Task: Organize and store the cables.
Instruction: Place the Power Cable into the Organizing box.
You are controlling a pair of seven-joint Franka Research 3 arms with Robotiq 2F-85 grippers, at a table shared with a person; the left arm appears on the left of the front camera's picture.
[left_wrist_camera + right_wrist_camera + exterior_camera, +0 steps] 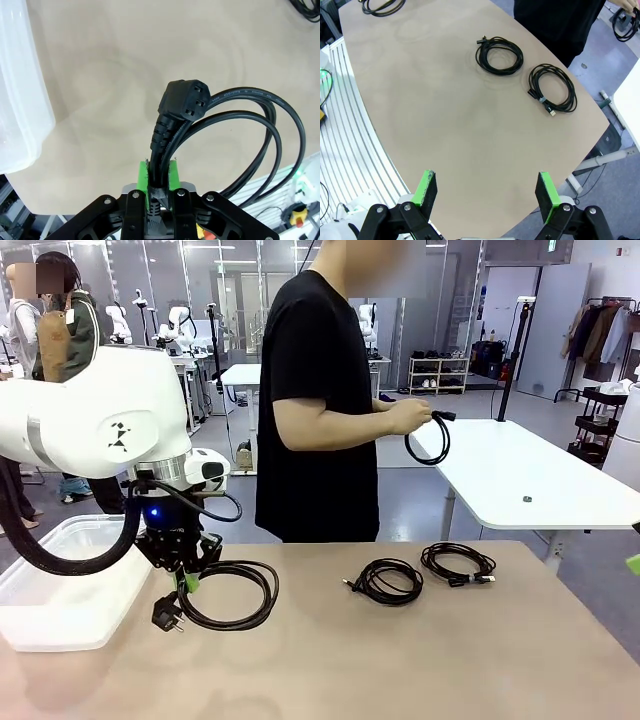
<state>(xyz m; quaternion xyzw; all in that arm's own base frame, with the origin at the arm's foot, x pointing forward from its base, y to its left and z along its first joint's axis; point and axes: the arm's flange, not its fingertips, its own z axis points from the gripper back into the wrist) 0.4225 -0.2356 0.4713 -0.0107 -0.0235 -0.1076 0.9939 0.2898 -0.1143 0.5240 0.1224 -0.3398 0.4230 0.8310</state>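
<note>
The tan table point(450, 660) runs between me and a person standing at its far edge, with an open workshop of white desks behind. At my left corner sits a clear plastic bin point(60, 590); the part of its floor I can see is bare plastic, and every cable lies outside it.

My left gripper point(188, 578) is pinched tight on a thick power cord point(235, 595), just beside the bin's near wall and over the tabletop. From my left wrist, the green pads point(172, 175) squeeze the cord point(240, 115) right below its blocky socket end point(185, 100), and the loops swing out to one side. The pronged plug point(166, 617) hangs well above the table.

My right gripper point(486, 177) stands wide, holding nothing, above bare tabletop. Ahead of it lie a thin coil point(500, 55) and a banded coil point(552, 87), near each other but apart, close to the far edge.

The person's hand point(408, 416) holds a fourth looped cable point(430, 440) up off the table.
</note>
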